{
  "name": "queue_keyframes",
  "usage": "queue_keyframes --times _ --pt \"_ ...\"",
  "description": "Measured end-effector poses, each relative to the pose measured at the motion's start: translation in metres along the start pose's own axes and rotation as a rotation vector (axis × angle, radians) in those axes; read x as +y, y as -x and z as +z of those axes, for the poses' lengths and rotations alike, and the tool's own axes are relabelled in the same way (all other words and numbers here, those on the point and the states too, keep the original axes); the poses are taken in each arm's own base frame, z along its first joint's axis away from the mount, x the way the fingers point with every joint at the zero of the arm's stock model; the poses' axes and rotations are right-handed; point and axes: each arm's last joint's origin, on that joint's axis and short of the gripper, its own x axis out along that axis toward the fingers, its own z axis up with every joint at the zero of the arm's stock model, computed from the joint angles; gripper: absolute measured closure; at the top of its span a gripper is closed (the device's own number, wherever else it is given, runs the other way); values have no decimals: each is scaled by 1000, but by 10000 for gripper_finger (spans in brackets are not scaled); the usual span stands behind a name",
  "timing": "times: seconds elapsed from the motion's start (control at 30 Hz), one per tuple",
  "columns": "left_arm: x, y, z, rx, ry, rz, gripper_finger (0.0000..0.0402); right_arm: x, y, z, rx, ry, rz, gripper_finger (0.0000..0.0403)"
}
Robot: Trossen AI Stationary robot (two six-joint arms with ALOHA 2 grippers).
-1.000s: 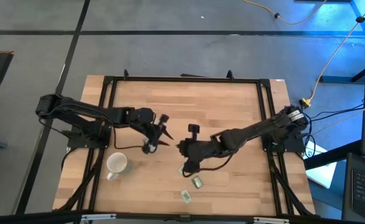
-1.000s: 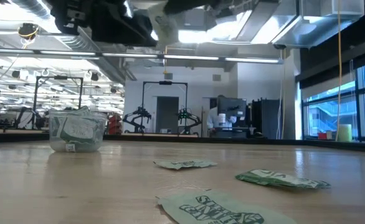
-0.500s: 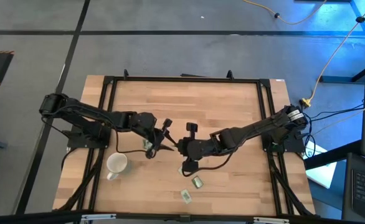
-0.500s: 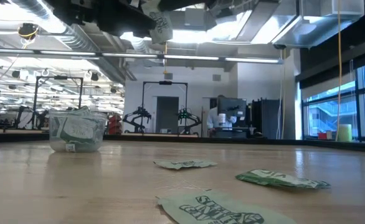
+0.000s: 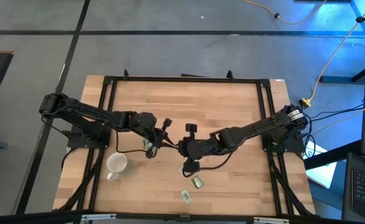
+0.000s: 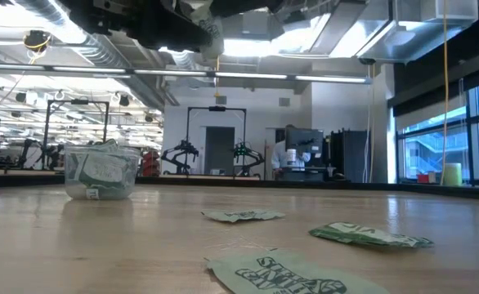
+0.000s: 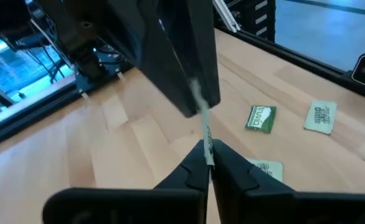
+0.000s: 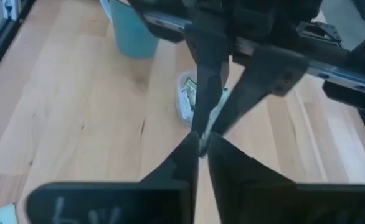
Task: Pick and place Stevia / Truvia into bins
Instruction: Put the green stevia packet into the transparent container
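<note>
A green and white sachet (image 6: 212, 37) hangs in the air between both grippers, right of the clear cup (image 5: 148, 147). My left gripper (image 5: 172, 142) reaches in from the table's left and is shut on it. My right gripper (image 5: 177, 145) comes from the right and has just begun to open and let go of it. The cup (image 6: 100, 173) stands upright on the table with several sachets inside. Three loose sachets (image 5: 197, 182) lie flat near the front edge. My left gripper pinches one end of the sachet (image 7: 207, 152) between its two fingertips, coming roughly level from the table's left. The sachet is seen edge-on and is lifted clear of the table. My right gripper is letting go of the opposite end (image 7: 199, 98), coming from the table's right. The sachet spans the short gap between the two grippers.
A white mug (image 5: 116, 163) stands near the front left, beside the cup. Loose sachets (image 7: 261, 118) (image 7: 321, 116) (image 7: 263, 168) lie on the wood below and toward the near edge. The black frame rails (image 5: 108, 112) border the table; the far half is bare wood.
My left gripper has moved from above the cup toward the table's right and met the right gripper. The right gripper has shifted slightly left with the sachet held high. The sachet still shows its flat face in the low view.
</note>
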Motion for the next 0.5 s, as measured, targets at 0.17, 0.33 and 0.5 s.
queue_keyframes --times 0.17,0.33,0.5 --pt "-2 0 -5 58 101 -11 396 -1 1 -12 116 13 -11 301" --pt "-7 5 -26 321 306 32 397 -3 3 -27 269 -53 -38 260" --pt "-7 19 -45 574 563 17 398 -4 3 -36 327 -80 -55 251"
